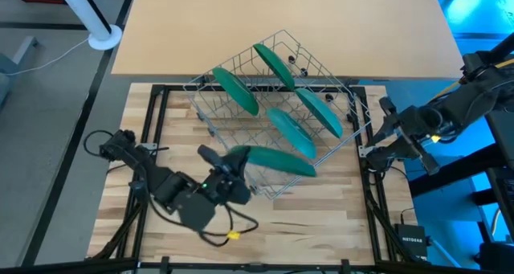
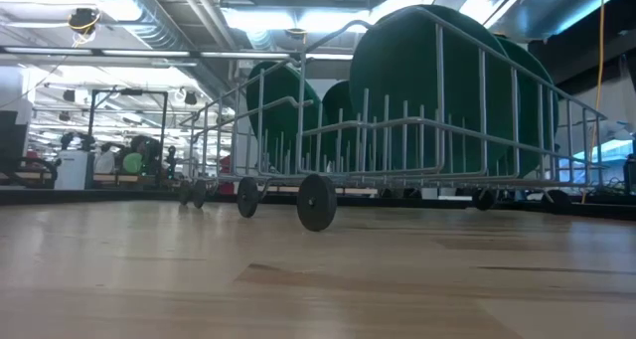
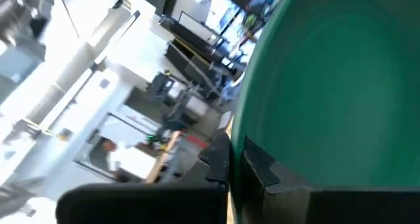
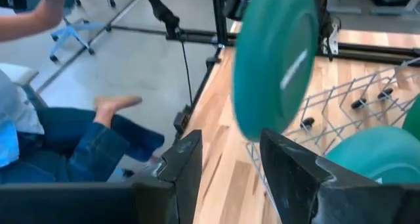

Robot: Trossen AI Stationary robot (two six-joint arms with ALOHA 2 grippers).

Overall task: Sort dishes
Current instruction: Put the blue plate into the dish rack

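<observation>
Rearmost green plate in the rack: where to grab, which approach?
Best bet: pinch the exposed upper rim of the rearmost green plate, coming straight down from above. It stands on edge, tilted, in the wire dish rack; wires cage its lower half.

Four green plates (image 1: pixel 277 65) stand close together in the wire rack (image 1: pixel 347 105), a fifth plate (image 1: pixel 281 159) blocks its near edge, and the wooden table (image 1: pixel 321 218) in front is open.
</observation>
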